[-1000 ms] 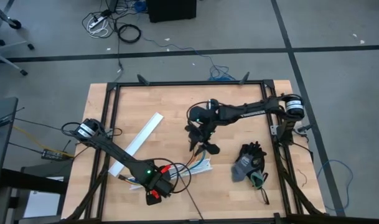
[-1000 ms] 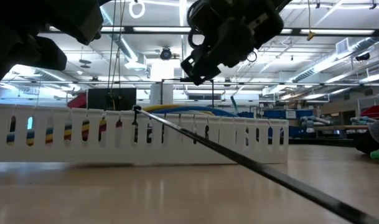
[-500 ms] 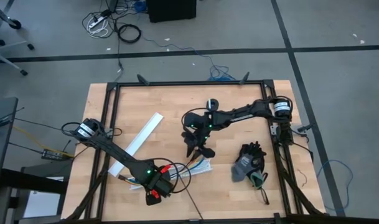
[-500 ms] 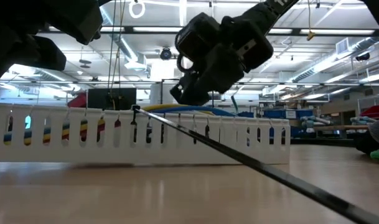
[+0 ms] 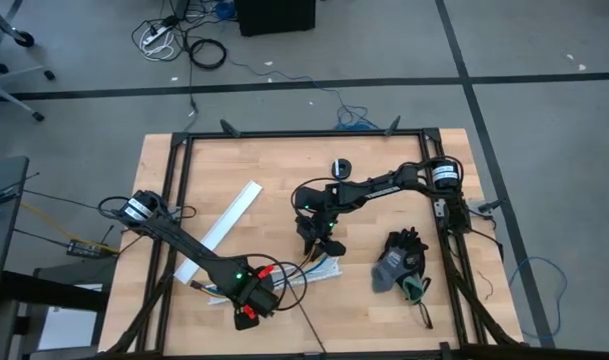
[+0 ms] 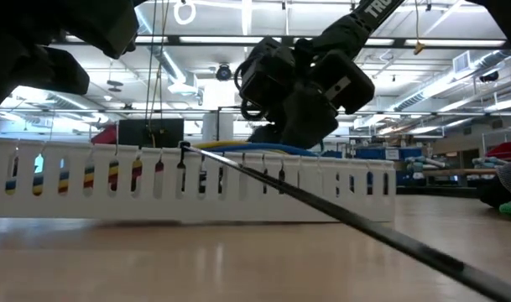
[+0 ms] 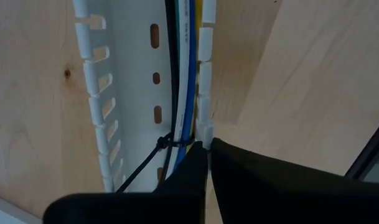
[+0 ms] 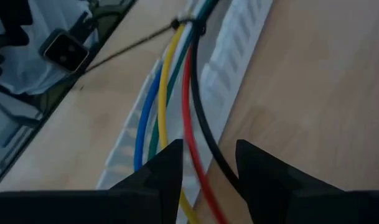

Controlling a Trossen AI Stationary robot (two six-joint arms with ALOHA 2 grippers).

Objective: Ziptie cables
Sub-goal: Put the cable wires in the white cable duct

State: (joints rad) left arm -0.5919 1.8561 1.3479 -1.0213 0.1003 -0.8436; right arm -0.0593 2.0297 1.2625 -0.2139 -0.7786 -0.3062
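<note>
Worktop (image 5: pixel 274 170): pale wood with visible grain, smooth, with a soft sheen in the low view. Slotted channel (image 7: pixel 124 74): white matt plastic, holding the cables (image 8: pixel 177 93), which have smooth, glossy plastic jackets. Ziptie (image 6: pixel 339 214) around the cables: thin black plastic, slightly shiny. Frame (image 5: pixel 304 133) edging the worktop: dark matt metal. Gloves (image 5: pixel 399 258) beside the channel: grey and black knit cloth. End effector fingers (image 8: pixel 264 171): black, matt.

A light wooden table (image 5: pixel 234 165) in a black metal frame (image 5: pixel 304 133) stands on a grey floor (image 5: pixel 544 150) crossed by dark lines (image 5: pixel 284 84); coiled cables (image 5: pixel 206 52) lie there. Beyond, long ceiling strip lights (image 6: pixel 456 80) brighten a wide hall
</note>
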